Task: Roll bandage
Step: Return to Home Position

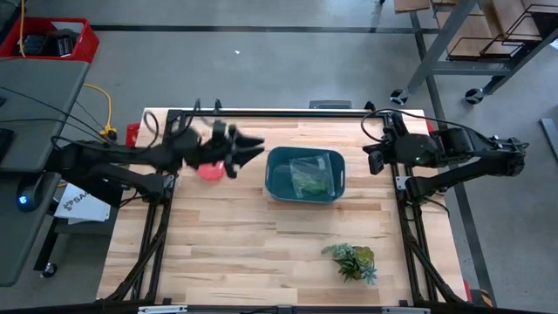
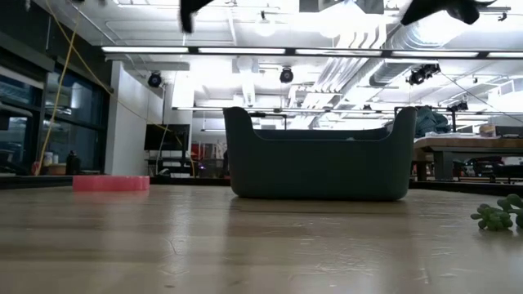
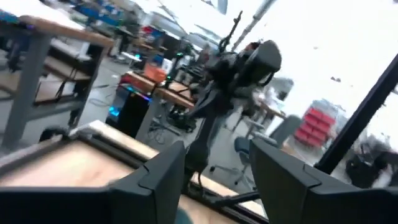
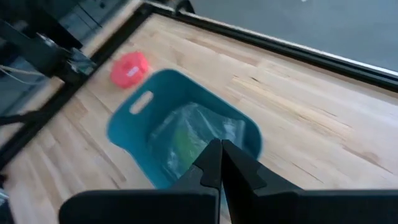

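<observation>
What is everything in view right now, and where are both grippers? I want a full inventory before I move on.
table: one, light wood, under everything
tub: one, teal, middle of the table
clear bag: one, transparent, lying inside the tub
bandage: one, green, inside the clear bag
flat round disc: one, pink-red, on the table left of the tub
plant sprig: one, green, lower right of the high view, apart from the tub
left gripper: one, dark, open and empty, raised between the disc and the tub
right gripper: one, dark, shut and empty, raised near the table's right edge
</observation>
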